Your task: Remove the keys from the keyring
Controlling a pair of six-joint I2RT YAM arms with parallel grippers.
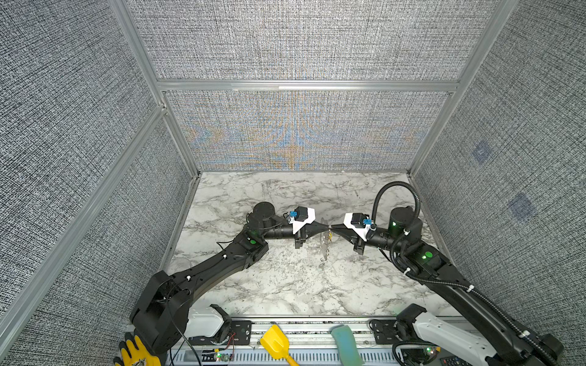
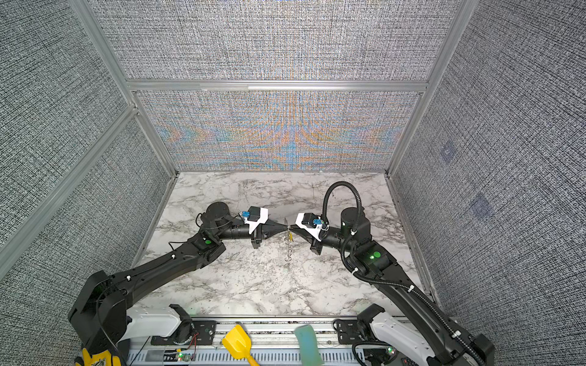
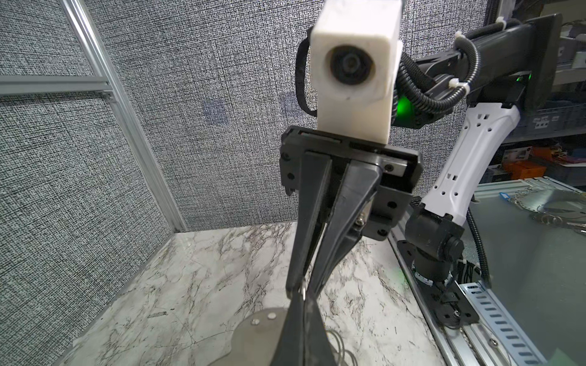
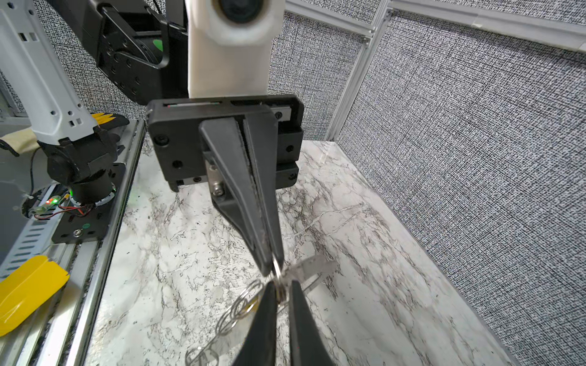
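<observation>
Both grippers meet tip to tip above the middle of the marble table (image 1: pixel 285 285). The keyring (image 1: pixel 324 245), a flat grey plate seen edge-on in both top views, hangs below that point (image 2: pixel 287 245). In the left wrist view the keyring (image 3: pixel 253 336) shows two holes. My left gripper (image 1: pixel 327 226) (image 3: pixel 302 304) (image 4: pixel 273 266) is shut at the keyring's top edge, on a small silver ring (image 4: pixel 278 269). My right gripper (image 1: pixel 332 227) (image 4: pixel 280 286) (image 3: pixel 302 285) is shut on a small wire ring. Looped wire rings (image 4: pixel 244 301) dangle with a yellow tag (image 4: pixel 250 305). The keys themselves cannot be made out.
Below the table's front edge, a metal rail (image 1: pixel 317 326) carries a big yellow scoop (image 1: pixel 277 343) and a teal block (image 1: pixel 345 345). A yellow glove (image 1: pixel 136 353) lies at the bottom left. Grey fabric walls with aluminium posts close in three sides.
</observation>
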